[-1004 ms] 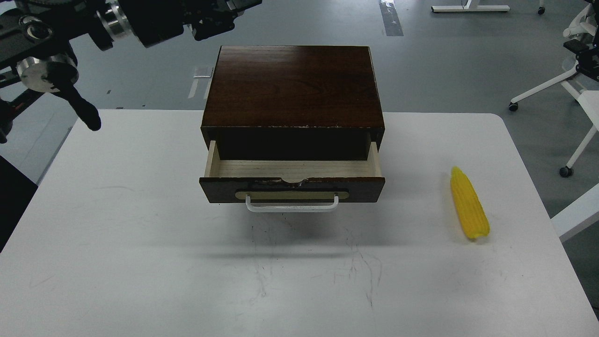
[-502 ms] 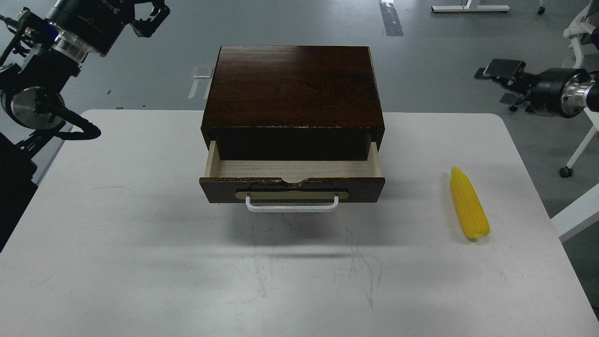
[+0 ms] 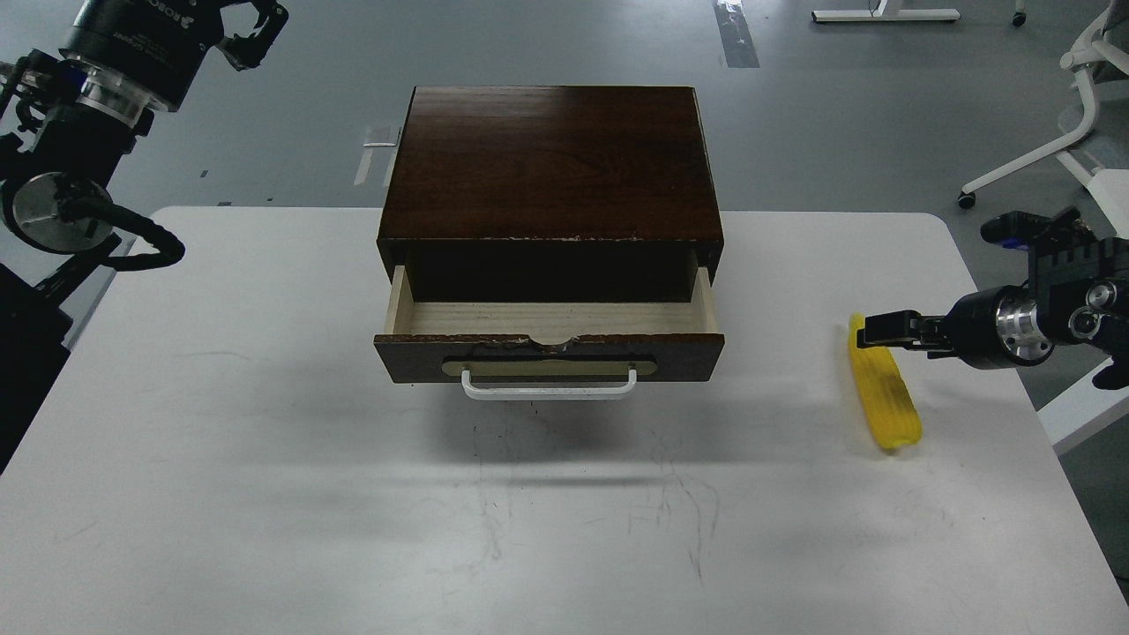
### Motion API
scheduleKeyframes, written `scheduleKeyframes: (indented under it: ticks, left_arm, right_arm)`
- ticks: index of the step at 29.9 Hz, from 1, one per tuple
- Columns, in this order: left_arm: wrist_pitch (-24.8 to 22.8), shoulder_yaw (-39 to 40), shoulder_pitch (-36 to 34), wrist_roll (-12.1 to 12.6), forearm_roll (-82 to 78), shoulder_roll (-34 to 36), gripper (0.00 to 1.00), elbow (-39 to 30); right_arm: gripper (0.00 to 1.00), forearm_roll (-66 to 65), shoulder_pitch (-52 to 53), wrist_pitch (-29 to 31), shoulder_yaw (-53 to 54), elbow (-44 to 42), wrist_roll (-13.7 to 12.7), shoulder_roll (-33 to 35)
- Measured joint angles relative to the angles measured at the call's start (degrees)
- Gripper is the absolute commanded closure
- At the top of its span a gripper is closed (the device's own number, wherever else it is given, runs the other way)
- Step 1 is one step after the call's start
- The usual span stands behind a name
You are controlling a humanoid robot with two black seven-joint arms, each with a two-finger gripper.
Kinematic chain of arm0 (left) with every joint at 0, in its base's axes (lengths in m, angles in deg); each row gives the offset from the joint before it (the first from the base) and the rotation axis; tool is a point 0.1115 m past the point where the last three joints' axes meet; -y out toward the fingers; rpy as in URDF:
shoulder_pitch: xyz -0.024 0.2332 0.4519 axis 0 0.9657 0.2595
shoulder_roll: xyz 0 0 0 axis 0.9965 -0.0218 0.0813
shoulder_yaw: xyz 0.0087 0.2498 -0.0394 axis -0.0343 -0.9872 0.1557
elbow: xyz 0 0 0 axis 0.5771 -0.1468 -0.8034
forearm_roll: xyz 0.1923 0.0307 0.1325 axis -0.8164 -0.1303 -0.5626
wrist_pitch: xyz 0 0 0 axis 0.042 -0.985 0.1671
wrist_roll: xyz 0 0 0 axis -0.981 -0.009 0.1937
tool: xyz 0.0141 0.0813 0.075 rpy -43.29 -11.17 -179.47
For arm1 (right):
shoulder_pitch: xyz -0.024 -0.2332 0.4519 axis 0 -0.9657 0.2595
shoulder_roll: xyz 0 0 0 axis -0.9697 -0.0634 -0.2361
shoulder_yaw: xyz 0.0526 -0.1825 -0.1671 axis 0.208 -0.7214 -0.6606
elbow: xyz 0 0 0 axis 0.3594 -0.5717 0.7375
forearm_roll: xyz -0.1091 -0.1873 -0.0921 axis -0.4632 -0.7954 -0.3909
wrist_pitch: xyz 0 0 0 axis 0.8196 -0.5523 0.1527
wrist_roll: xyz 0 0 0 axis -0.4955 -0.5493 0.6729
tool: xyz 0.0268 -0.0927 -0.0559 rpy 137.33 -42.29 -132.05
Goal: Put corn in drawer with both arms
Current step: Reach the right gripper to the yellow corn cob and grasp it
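Note:
The corn (image 3: pixel 886 401) lies on the white table (image 3: pixel 265 441) at the right, pointed end away from me. The drawer (image 3: pixel 688 357) is pulled partway out of the dark wooden box (image 3: pixel 551 163); its light wood inside shows nothing in it, and its white handle (image 3: pixel 549 389) faces me. My right gripper (image 3: pixel 873 331) reaches in from the right and sits at the corn's pointed end, hiding a part just below the tip. It is dark and I cannot tell its fingers apart. My left gripper (image 3: pixel 256 22) is high at the far left, away from the box.
The table's right edge runs close beside the corn. White office chair legs (image 3: pixel 1023 163) stand on the grey floor beyond the table at the right. My left arm's joints (image 3: pixel 53 203) hang over the table's far left corner.
My right arm has come down and toward me from the upper right, its gripper now at the corn's pointed end. My left arm has drawn to the left. The corn and the drawer have not moved.

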Motion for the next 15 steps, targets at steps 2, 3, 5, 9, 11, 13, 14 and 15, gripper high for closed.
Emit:
scheduleKeyframes:
  ticks: [2, 3, 5, 9, 11, 13, 14, 15]
  left_arm:
    - [0.0, 0.0, -0.1, 0.0, -0.1, 0.1, 0.02, -0.1]
    - [0.0, 0.0, -0.1, 0.0, -0.1, 0.1, 0.02, -0.1]
    - [0.0, -0.1, -0.1, 0.0, -0.1, 0.3, 0.02, -0.1]
    - [0.0, -0.1, -0.2, 0.0, -0.2, 0.4, 0.02, -0.1]
    - [0.0, -0.1, -0.2, 0.0, -0.2, 0.5, 0.02, -0.1]
    - [0.0, -0.1, -0.4, 0.0, -0.2, 0.5, 0.02, -0.2]
    - [0.0, -0.1, -0.5, 0.0, -0.2, 0.5, 0.02, -0.2]
    - [0.0, -0.1, -0.5, 0.0, -0.2, 0.5, 0.02, -0.2]
  right_arm:
    - [0.06, 0.0, -0.9, -0.9, -0.1, -0.5, 0.0, -0.2]
    - [0.07, 0.0, -1.5, -1.5, -0.1, -1.0, 0.0, -0.3]
    - [0.10, -0.1, -2.7, -2.2, -0.1, -1.7, 0.0, -0.8]
    - [0.44, -0.1, -3.7, -2.6, -0.3, -2.1, 0.0, -1.7]
    - [0.48, -0.1, -4.1, -2.6, -0.3, -2.0, 0.0, -2.2]
    - [0.52, -0.1, -4.3, -2.6, -0.3, -2.0, -0.1, -2.6]
    - [0.57, -0.1, -4.3, -2.6, -0.3, -2.0, -0.1, -2.6]
    - [0.64, -0.1, -4.4, -2.6, -0.3, -2.0, -0.1, -2.7]
